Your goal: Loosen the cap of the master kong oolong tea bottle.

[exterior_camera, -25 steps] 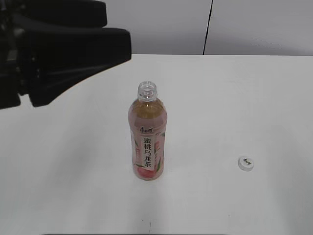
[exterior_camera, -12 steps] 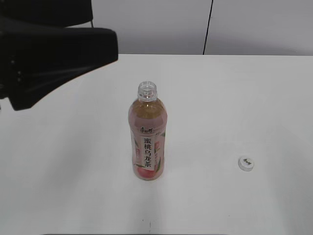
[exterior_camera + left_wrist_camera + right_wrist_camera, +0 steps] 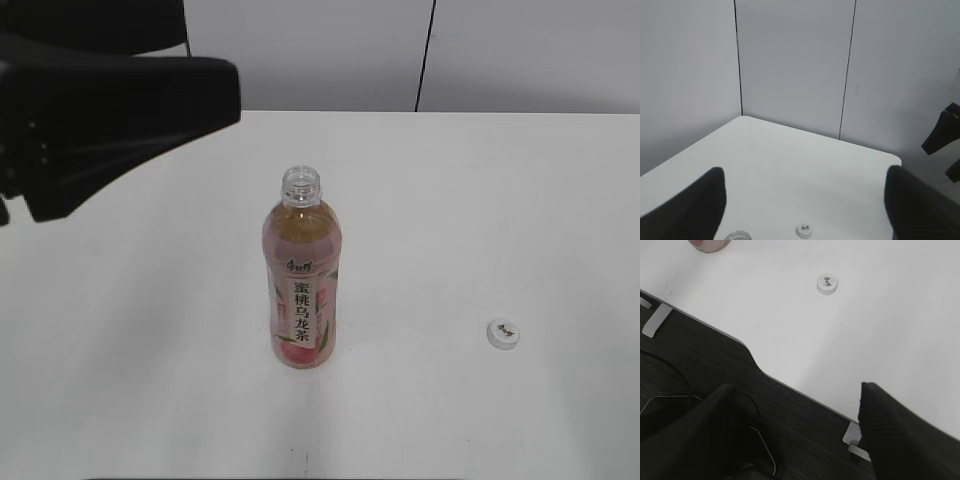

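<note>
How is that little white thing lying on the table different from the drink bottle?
The cap is tiny, low and opaque white; the bottle is tall, clear and filled with pale tea. The cap lies flat, well off to the bottle's right, while the bottle stands upright with its neck open. Both rest on the white table, untouched by either pincer.

The left arm (image 3: 100, 110) is a bulky matte-black housing, and both end effectors have broad, rounded black fingers (image 3: 690, 207).
</note>
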Robot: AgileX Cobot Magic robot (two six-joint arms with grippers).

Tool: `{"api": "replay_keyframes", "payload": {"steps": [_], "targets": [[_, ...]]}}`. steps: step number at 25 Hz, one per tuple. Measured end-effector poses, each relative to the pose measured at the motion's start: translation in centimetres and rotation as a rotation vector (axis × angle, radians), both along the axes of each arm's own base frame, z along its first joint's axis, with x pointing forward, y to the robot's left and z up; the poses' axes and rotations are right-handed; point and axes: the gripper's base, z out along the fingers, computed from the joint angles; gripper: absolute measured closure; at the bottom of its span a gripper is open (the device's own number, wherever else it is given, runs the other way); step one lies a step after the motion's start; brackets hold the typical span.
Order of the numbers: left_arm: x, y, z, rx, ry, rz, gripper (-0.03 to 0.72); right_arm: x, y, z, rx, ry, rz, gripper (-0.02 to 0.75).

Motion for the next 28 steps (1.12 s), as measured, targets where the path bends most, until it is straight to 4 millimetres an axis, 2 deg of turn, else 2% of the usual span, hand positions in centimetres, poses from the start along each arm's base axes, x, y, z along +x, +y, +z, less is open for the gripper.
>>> {"api": "replay_keyframes", "payload": {"steps": [11, 19, 24, 28], "targets": [[1.3, 0.8, -0.3, 0.027, 0.018, 0.163, 0.101, 0.0, 0.0, 0.0, 0.0, 0.0, 0.0, 0.16], [3.2, 2.3, -0.4, -0.073, 0.139, 0.447, 0.101, 0.0, 0.0, 0.0, 0.0, 0.0, 0.0, 0.16], [3.8, 3.5, -1.9, -0.029, 0.176, 0.6, 0.101, 0.0, 0.0, 0.0, 0.0, 0.0, 0.0, 0.16], [3.7, 4.9, -4.0, 0.096, 0.301, 0.758, 0.101, 0.0, 0.0, 0.0, -0.001, 0.0, 0.001, 0.16]]}}
